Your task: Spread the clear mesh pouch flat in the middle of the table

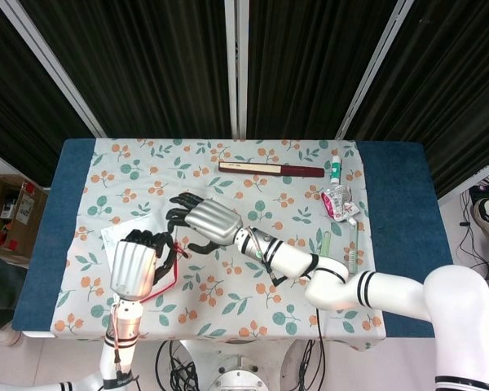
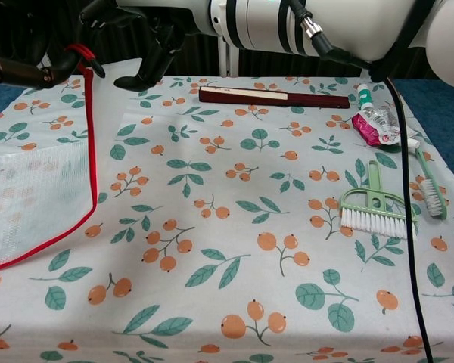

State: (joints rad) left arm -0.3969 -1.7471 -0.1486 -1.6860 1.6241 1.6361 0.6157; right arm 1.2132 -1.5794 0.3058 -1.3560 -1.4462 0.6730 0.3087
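Observation:
The clear mesh pouch, trimmed in red, lies at the left side of the table with its far corner lifted. My left hand grips that raised red edge; the same hand shows dark at the top left of the chest view. In the head view only a white strip of the pouch and a loop of red trim show around the hand. My right hand hovers just right of the left one with its fingers spread and nothing in them, its thumb close to the lifted edge.
A long dark red box lies at the back of the floral tablecloth. On the right are a green-capped tube, a pink sachet, a green hand brush and a toothbrush.

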